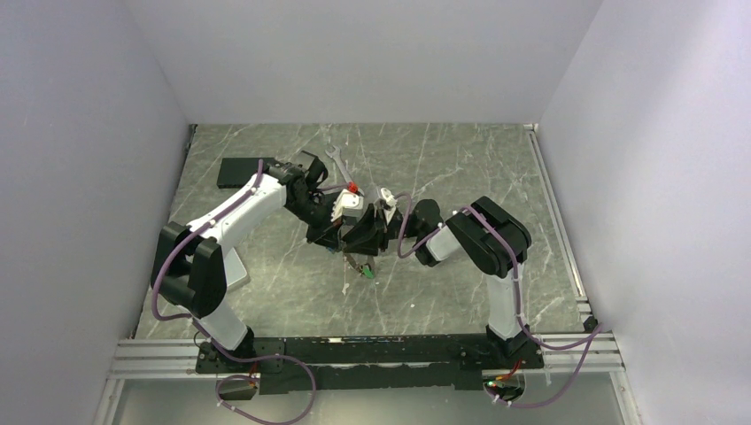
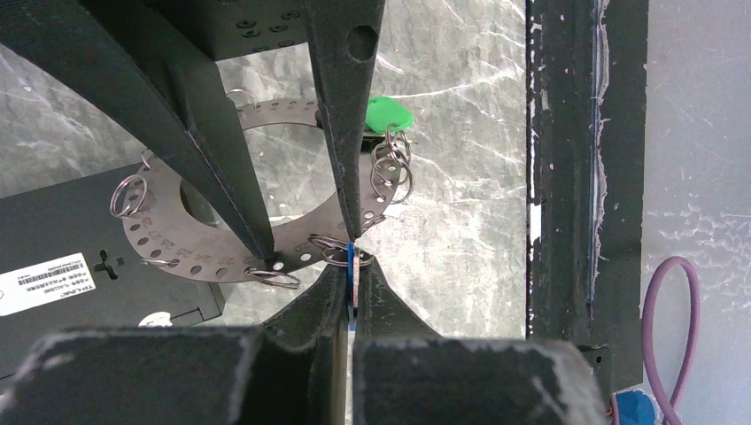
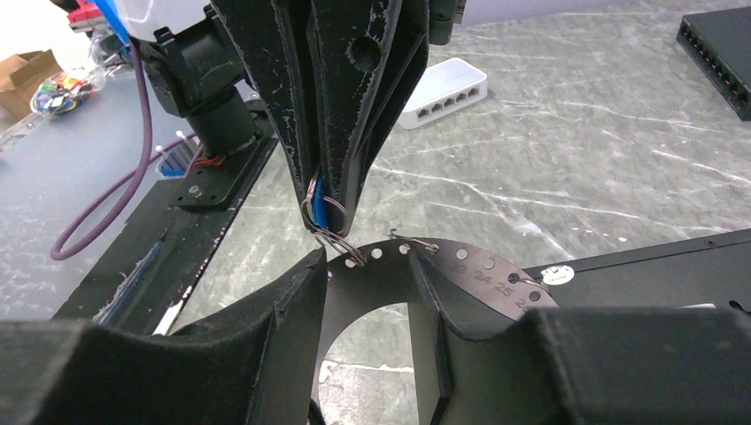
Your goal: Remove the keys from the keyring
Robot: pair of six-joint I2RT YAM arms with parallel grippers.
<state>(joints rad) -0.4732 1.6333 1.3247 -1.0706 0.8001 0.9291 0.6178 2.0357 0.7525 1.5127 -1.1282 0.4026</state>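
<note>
The keyring [image 2: 168, 239] is a flat grey disc with a wide hole, numbered holes and several split rings, held above the table. My left gripper [image 2: 352, 279] is shut on the blue key [image 2: 351, 266], which hangs from a split ring at the disc's rim. In the right wrist view the same gripper [image 3: 323, 221] comes down from above with that blue key [image 3: 321, 190]. My right gripper [image 3: 365, 261] is open, fingers apart on either side of the keyring [image 3: 483, 270] band. The green key [image 2: 387, 113] [image 1: 366, 275] hangs at the far rim and shows below both grippers.
A black box [image 2: 71, 257] lies on the marble table under the ring, and another sits at the back left [image 1: 239, 171]. A silver spanner [image 1: 336, 159] is behind the arms. A white box [image 3: 443, 88] sits farther off. A black rail [image 2: 576, 177] edges the table.
</note>
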